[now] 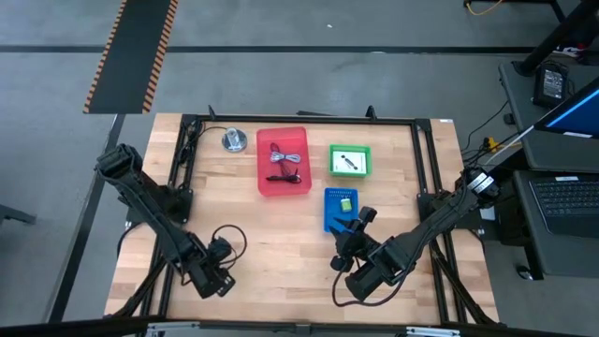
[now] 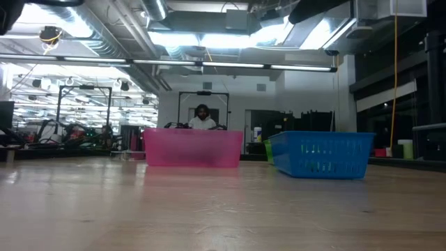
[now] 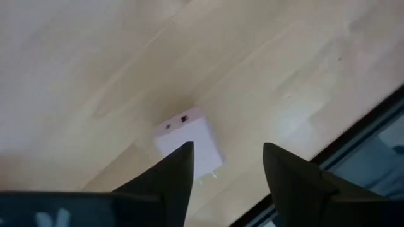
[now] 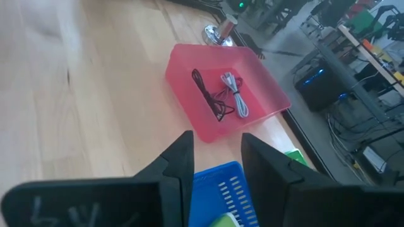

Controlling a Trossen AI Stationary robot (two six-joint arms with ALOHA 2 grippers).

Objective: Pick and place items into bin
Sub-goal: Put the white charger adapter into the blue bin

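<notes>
My left gripper (image 3: 227,148) is open near the table's near-left part (image 1: 221,255), its fingers above a small pale pink cube with two dark marks that lies flat on the wood. One finger hides the block's near corner. My right gripper (image 4: 216,135) is open over the blue basket (image 1: 342,208), which holds a tiny green-white piece (image 1: 346,203). The pink bin (image 4: 224,94) holds the black cord (image 4: 208,94) and a silvery-blue cable (image 4: 235,91). A white card with a black mark (image 1: 348,161) lies in the green bin (image 1: 349,148). The pink cube is in view.
The round silver disc (image 1: 234,140) stands on the table left of the pink bin. A black frame rail (image 1: 182,159) runs along the table's sides. The table's edge (image 3: 353,135) lies close to the pink cube. In the low view a person (image 2: 202,118) shows far behind the bins.
</notes>
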